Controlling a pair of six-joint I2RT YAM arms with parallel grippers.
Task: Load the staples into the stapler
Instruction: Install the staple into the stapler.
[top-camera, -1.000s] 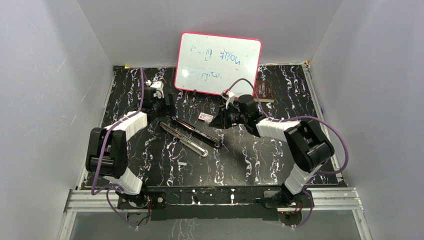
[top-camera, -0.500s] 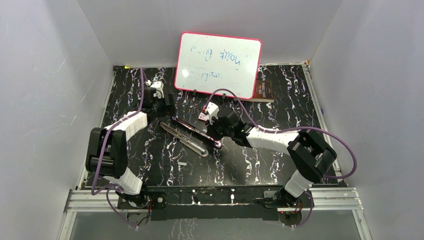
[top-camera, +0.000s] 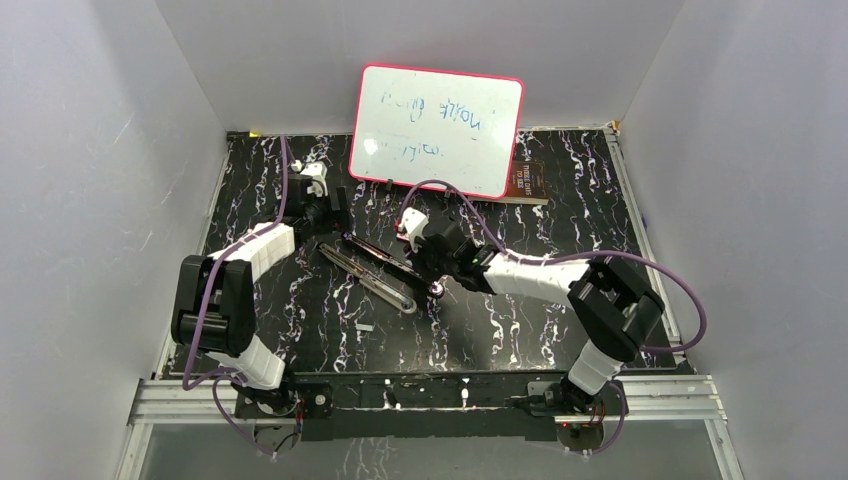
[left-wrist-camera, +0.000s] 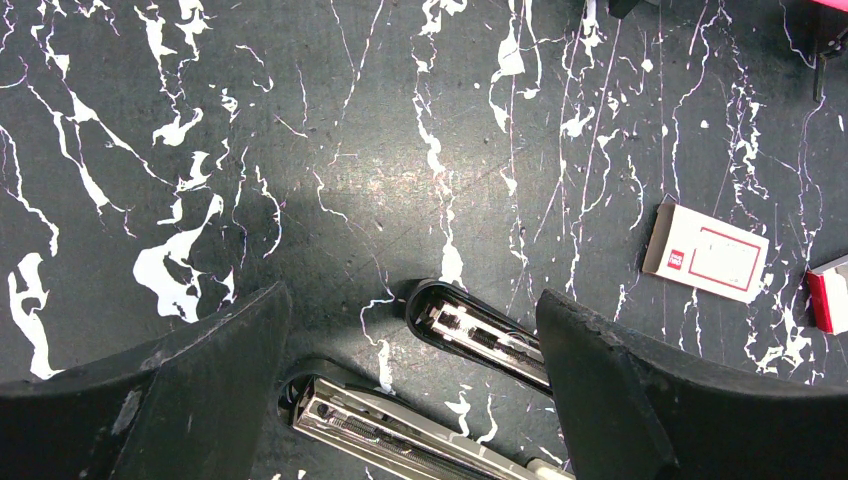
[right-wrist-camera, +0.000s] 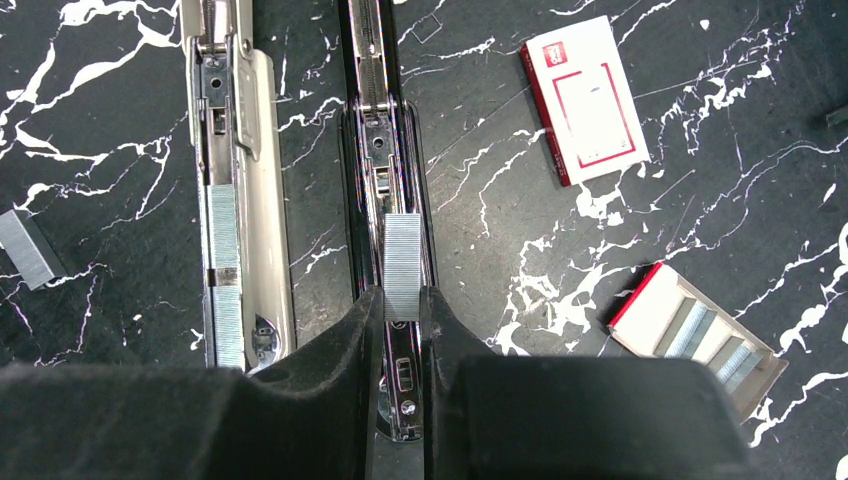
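Two staplers (top-camera: 380, 272), one black and one cream, lie opened flat at mid-table, side by side. My right gripper (right-wrist-camera: 403, 300) is shut on a short silvery strip of staples (right-wrist-camera: 403, 262), held lengthwise just over the black stapler (right-wrist-camera: 380, 150) and its shiny channel. The other stapler, the cream one (right-wrist-camera: 235, 180), has staples (right-wrist-camera: 222, 300) lying in its track. My left gripper (left-wrist-camera: 410, 300) stands open around the far ends of both staplers (left-wrist-camera: 470, 325), touching neither. A loose strip (right-wrist-camera: 25, 247) lies left of the cream stapler.
A white box with a red label (right-wrist-camera: 585, 100) and an open tray of staple strips (right-wrist-camera: 700, 335) lie right of the staplers. A whiteboard (top-camera: 437, 128) stands at the back, with a brown item (top-camera: 527, 182) beside it.
My right arm has turned and come down a little over the black stapler's near end, carrying the strip. The left arm has not moved.
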